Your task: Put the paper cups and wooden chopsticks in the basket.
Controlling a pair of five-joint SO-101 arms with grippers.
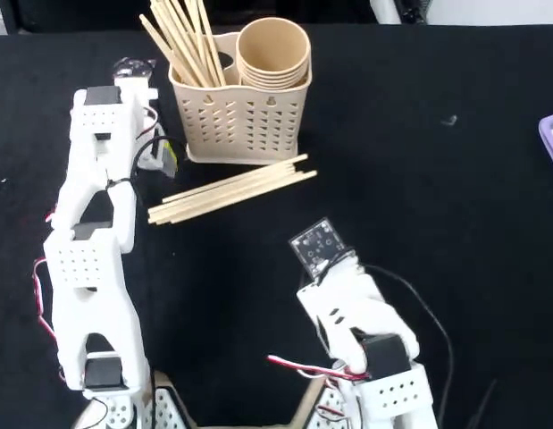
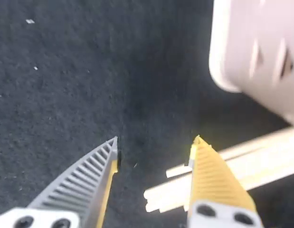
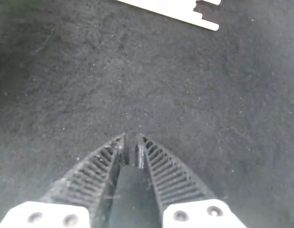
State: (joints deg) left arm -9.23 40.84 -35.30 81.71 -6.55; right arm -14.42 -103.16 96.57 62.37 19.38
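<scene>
Wooden chopsticks, a loose bundle, lie on black cloth just in front of the basket, paper cups already stacked inside. Step: pickup. Left gripper gapes wide at bundle's left end, gripping nothing; next it prob. needs to straddle & clamp. Right gripper nearly closed, empty, over bare cloth

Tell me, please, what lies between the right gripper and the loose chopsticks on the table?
Nothing lies there. In the right wrist view, the stretch from the right gripper to the chopsticks is bare black table.
</scene>
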